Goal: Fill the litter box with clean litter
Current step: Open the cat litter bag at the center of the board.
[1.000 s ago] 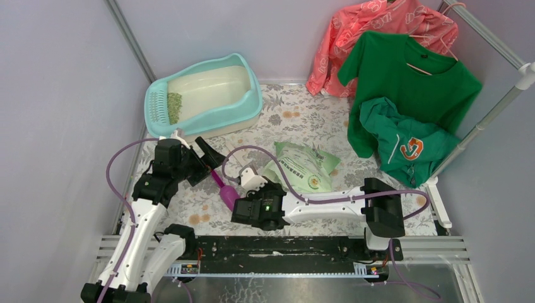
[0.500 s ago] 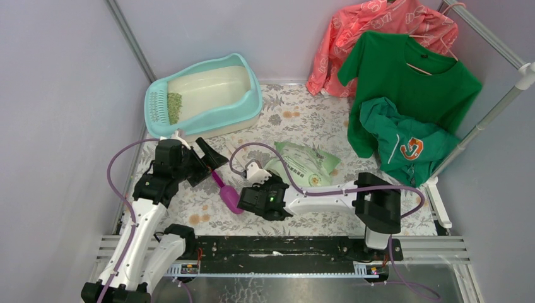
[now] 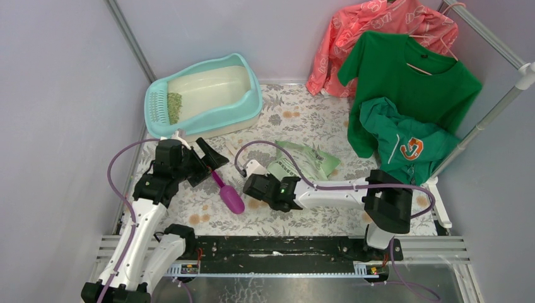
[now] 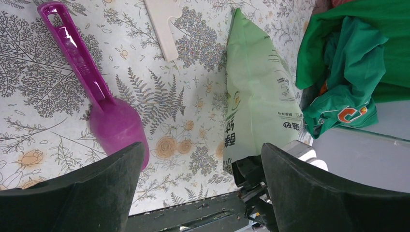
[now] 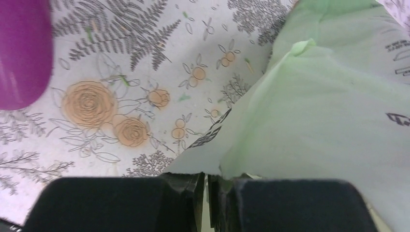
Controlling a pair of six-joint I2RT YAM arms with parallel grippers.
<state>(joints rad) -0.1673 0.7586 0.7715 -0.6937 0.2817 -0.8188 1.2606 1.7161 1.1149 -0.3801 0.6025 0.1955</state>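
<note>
Pinching the crinkly edge of the light green plastic bag (image 5: 314,111), right gripper (image 5: 205,181) is clamped nearly closed. Left gripper (image 4: 203,147) spread wide above glossy purple scoop (image 4: 116,128). Litter box (image 3: 252,95) sits back left, with a granular clean litter (image 3: 174,106) patch beside its slotted grate.

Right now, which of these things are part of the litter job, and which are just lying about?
Part of the job: litter box; clean litter at its grate end; green litter bag, pinched in the right gripper; purple scoop.

Just lying about: coral garment; green T-shirt; green jersey; white plastic strip.
</note>
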